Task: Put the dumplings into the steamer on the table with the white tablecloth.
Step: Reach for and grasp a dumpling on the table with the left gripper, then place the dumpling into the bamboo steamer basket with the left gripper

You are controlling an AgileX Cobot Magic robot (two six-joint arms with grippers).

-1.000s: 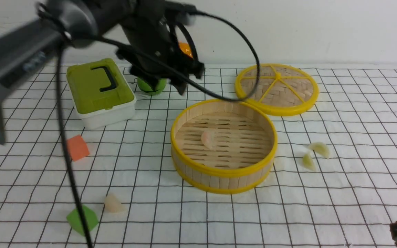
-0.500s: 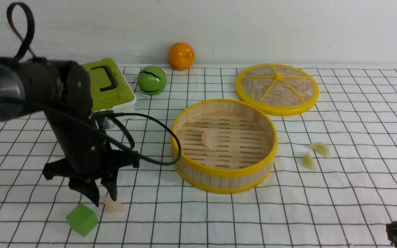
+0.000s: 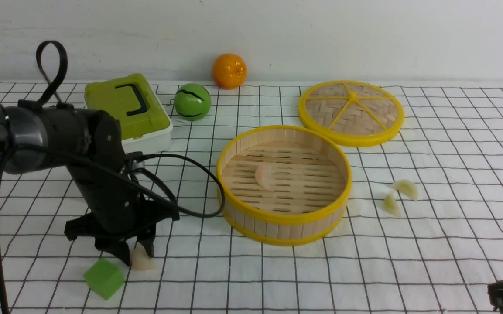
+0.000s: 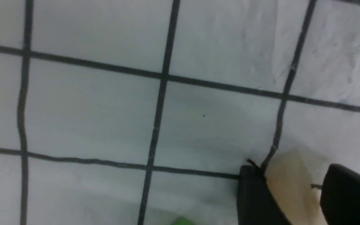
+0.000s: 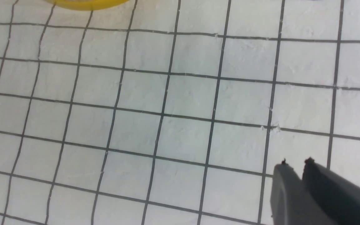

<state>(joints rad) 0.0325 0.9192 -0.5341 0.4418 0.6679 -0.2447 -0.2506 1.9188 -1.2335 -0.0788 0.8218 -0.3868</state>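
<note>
We note tabletop (image 3: 452, 261) under white grid tablecloth (image 3: 430, 144). Lying on it:
- steamer (image 3: 284, 220) centre, lid (image 3: 350, 112) behind
- green box (image 3: 124, 113), green ball (image 3: 192, 101), orange (image 3: 229, 70) at back
- green cube (image 3: 104, 277) and pinkish dumpling (image 3: 143, 261) front left
- two greenish dumplings (image 3: 405, 188), (image 3: 391, 204) right

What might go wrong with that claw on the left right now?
The left gripper straddles a small pink dumpling lying on the tablecloth; it might slip out on lifting. The green cube sits close beside the gripper and could get nudged. The arm's dangling cable hangs near the steamer rim and may snag it.
</note>
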